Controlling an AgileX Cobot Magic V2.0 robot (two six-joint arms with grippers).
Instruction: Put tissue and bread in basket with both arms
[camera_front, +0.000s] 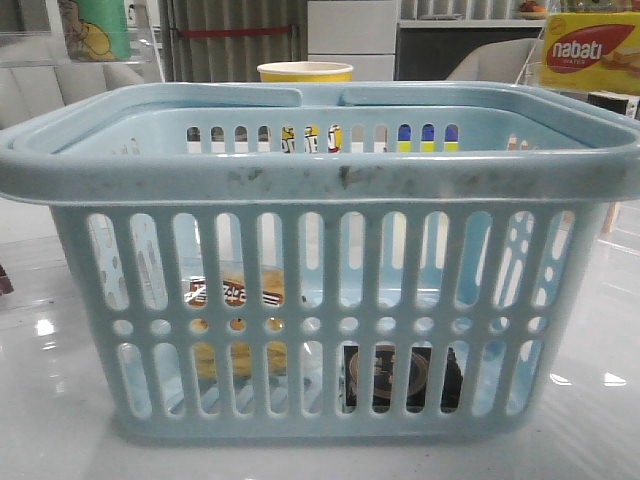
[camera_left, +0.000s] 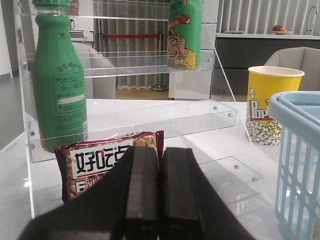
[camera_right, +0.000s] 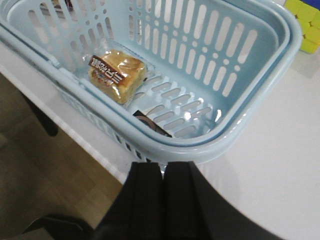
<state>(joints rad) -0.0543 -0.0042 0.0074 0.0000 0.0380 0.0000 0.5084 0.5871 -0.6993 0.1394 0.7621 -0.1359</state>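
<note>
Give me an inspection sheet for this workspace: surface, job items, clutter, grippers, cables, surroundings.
Surface: glossy white table, reflections.
Job's things: clear packet of golden bread and small black tissue pack both lie inside the pale blue slotted plastic basket, rim smudged dark.
Clutter: yellow popcorn cup, green bottle on clear acrylic shelf, red snack packet, yellow nabati box.
Grippers: left gripper shut, empty; right gripper shut, empty.
Cables: nothing seen.
Surroundings: curtains, counter, chairs.

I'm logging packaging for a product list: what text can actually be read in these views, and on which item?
"nabati" on the yellow-and-red box.
"Pop", cut off, on the yellow popcorn cup.
Large white Chinese characters on the red snack bag, partly hidden.
White lettering on the bread label: too blurred.
Green bottle print: too small.
</note>
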